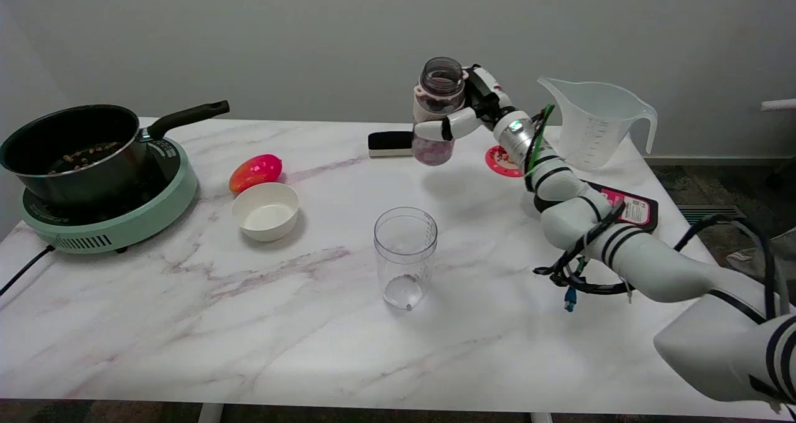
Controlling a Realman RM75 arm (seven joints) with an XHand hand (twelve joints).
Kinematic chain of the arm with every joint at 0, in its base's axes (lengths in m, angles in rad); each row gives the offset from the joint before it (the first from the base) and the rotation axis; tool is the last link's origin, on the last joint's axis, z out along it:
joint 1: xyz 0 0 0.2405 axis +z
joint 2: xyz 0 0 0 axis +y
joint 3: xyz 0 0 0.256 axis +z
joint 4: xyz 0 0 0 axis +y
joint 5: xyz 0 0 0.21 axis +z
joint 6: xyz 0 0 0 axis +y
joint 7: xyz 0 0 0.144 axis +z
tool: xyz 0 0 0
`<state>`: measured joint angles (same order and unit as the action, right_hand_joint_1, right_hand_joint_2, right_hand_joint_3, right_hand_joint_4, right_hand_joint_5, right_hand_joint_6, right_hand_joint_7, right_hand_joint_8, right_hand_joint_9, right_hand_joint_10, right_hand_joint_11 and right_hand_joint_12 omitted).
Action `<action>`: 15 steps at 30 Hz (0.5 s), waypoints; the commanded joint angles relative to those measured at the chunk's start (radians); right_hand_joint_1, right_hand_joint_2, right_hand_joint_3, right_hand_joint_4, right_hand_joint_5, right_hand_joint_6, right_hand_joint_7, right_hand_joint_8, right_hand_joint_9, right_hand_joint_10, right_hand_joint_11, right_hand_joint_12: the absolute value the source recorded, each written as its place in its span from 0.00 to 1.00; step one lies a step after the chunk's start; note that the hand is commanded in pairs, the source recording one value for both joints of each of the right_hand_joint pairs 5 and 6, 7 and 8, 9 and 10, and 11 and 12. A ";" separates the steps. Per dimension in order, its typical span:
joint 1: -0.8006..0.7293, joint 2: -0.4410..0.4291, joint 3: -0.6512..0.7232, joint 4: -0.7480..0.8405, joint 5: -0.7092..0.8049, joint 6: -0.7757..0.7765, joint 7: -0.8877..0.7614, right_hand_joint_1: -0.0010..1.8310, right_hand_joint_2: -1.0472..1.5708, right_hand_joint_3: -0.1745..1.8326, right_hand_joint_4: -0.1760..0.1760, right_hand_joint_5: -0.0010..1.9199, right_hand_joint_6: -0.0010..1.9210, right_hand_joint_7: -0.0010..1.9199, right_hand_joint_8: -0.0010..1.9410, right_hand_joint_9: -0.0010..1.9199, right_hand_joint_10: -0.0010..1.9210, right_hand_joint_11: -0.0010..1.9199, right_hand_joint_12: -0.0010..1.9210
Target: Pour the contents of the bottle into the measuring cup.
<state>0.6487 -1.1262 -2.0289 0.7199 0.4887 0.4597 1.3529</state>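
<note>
Far left of frame: black saucepan with dark bits inside, sitting on a mint-green hotplate. No legible writing on either.

Left of centre: a red-orange fruit-like object, and just in front of it a small white bowl. Neither looks part of the job.

Centre, lower: a clear plastic cup with faint graduation marks near the rim; the marks are too small to read. It stands upright and looks nearly empty, perhaps a trace at the bottom.

Centre, upper: the bottle, held in the air above the table, roughly upright, mouth open toward the camera, pinkish contents low inside. The right hand grips it, fingers wrapped around its middle. A black-and-white block lies behind it on the table.

Right of centre: a round red-and-white disc flat on the table, print unreadable.

Upper right: a large translucent measuring jug with printed scale lines, figures not legible. It is upright and appears empty.

Right, under the forearm: a dark pouch with a pink-and-white label; text blurred.

Progress, as judged: bottle picked up and lifted, no tilt begun. Carrying to the measuring vessel and the pour itself remain. Which vessel is meant is unclear.
</note>
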 commanded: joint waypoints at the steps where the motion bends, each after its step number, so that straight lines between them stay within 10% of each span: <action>1: -0.324 0.136 0.343 0.473 -0.001 -0.148 -0.277 0.80 0.51 0.56 0.50 0.52 0.52 0.62 0.61 0.55 0.55 0.42 0.42; 15: -0.545 0.132 0.533 0.778 -0.100 -0.294 -0.409 0.81 0.50 0.58 0.50 0.52 0.52 0.62 0.62 0.56 0.56 0.43 0.43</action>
<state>0.3722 -1.0301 -1.7424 1.1264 0.4712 0.3296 1.1327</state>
